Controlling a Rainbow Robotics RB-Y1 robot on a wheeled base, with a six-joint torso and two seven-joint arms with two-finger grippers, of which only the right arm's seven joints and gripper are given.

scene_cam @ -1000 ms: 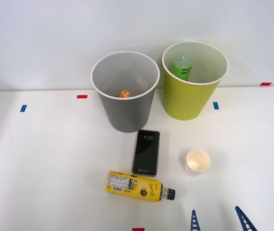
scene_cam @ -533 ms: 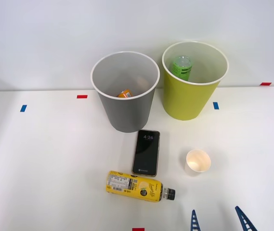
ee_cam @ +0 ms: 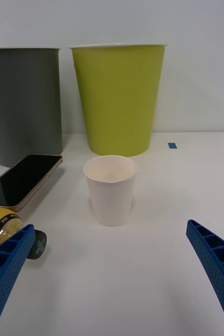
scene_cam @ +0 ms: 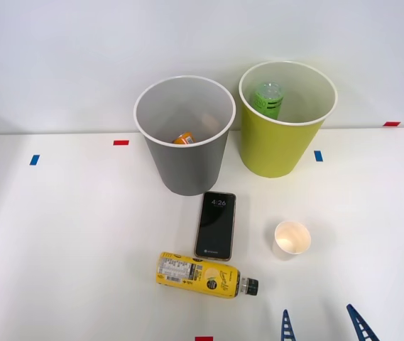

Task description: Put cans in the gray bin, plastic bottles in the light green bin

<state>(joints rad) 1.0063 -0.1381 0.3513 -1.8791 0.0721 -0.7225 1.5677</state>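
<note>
1. Sorted already: orange can [scene_cam: 183,138] low inside the gray bin [scene_cam: 185,169], green bottle [scene_cam: 268,99] upright in the light green bin [scene_cam: 282,147].
2. Left lying on the tabletop [scene_cam: 74,234]: yellow-label bottle [scene_cam: 205,275], beside the smartphone [scene_cam: 216,224], likely next for pickup.
3. Hung near the paper cup [ee_cam: 110,189]: right gripper [ee_cam: 112,283], jaws spread wide, gripping nothing.

Smooth matt plastic is seen on the gray bin [scene_cam: 185,153] and the light green bin [scene_cam: 281,145]. Beyond the ribbed blue fingers [ee_cam: 216,268], a matt paper cup [ee_cam: 110,190] is seen, beside a smartphone [scene_cam: 215,225] faced in glossy black glass. A glossy yellow label is carried by the bottle [scene_cam: 203,274].
</note>
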